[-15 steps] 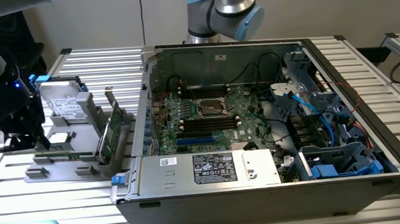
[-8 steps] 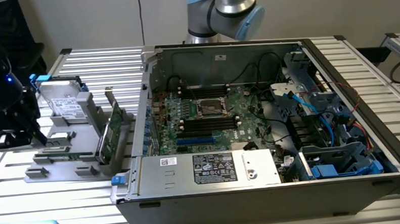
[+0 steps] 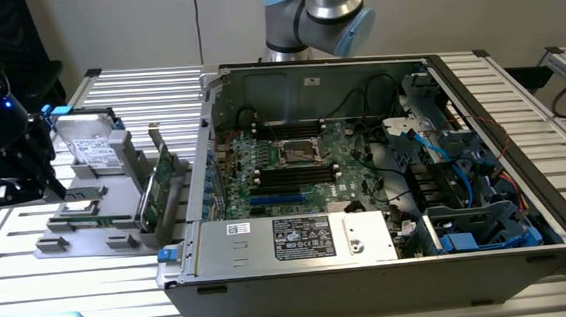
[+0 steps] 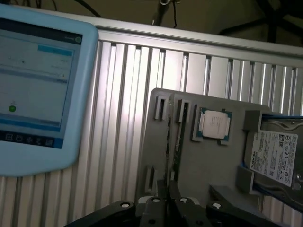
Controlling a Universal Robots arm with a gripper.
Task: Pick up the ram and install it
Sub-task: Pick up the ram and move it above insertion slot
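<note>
Holding the ram, with the fingers [image 4: 167, 189] drawn together on it, as far as can be judged from the wrist view. Pointed along the length of the ram [image 4: 178, 137] and gripping it by its nearer end. Lined up that way, probably, to hold the stick by its thin edges and not across its chips.

Leaves another stick of ram seated lengthwise in a narrow slot of the grey fixture [image 4: 208, 165], just beside the processor [image 4: 214, 125] in its square pocket. The held stick already lifted, though, and well apart from its destination, the open computer case [image 3: 441, 262]. Gives every part its own pocket, presumably to offer each at a known place and angle: the hard drive [image 4: 277, 151] propped at the far end, the expansion card [image 3: 160, 182] stood upright on the side next to the case.

From the wrist, gives the close detail: the slot, the fingertip line, and a blue-framed tablet [image 4: 38, 85] lying on the slatted bench [image 4: 118, 94] near the fixture. From the exterior camera, adds the destination: the motherboard [image 3: 297, 154] laid flat inside the case, with black memory slots [image 3: 294, 174] just beside the processor socket; vacant, by the look of them. Also places the black wrist housing [image 3: 10, 142] at the exterior view's left, over the fixture's left edge, and renders the ram [image 3: 99, 221] as a thin green strip at the fingertips, above the fixture.
</note>
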